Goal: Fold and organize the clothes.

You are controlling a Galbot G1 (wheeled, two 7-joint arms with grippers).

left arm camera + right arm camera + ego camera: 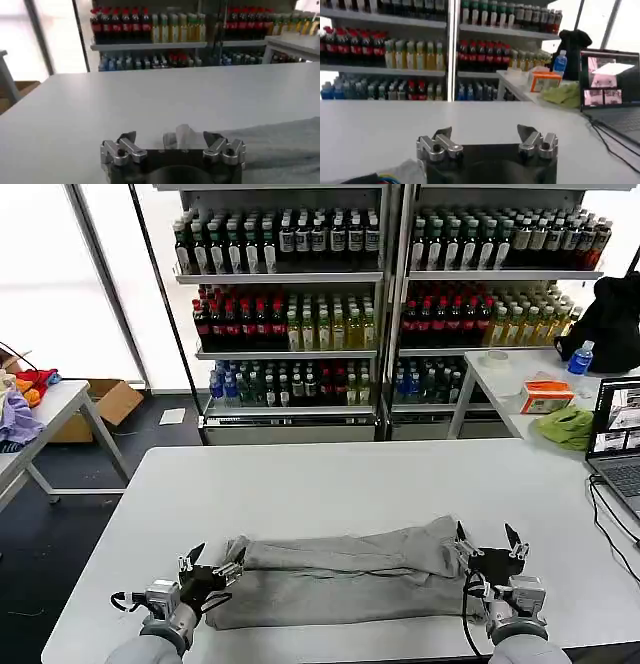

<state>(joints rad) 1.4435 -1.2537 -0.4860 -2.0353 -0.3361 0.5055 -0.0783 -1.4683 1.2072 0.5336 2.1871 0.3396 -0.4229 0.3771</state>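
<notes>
The clothes are one light grey shirt [340,569], folded into a long band across the near part of the white table [330,484]. My left gripper [215,556] stands open at the band's left end. In the left wrist view a small grey fold [183,136] rises between the spread fingers of the left gripper [170,140], and the rest of the shirt [280,145] runs off to one side. My right gripper [488,540] stands open at the band's right end. The right wrist view has the right gripper [485,134] with nothing between its fingers, and a corner of the shirt [407,171] with a black cable and coloured wires beside it.
A laptop [618,434] and its black cable [608,524] lie at the table's right edge. A lime-green cloth [565,427] and an orange box [548,396] sit on the side table behind. A purple cloth [15,419] lies on the left table. Bottle shelves [290,304] stand beyond.
</notes>
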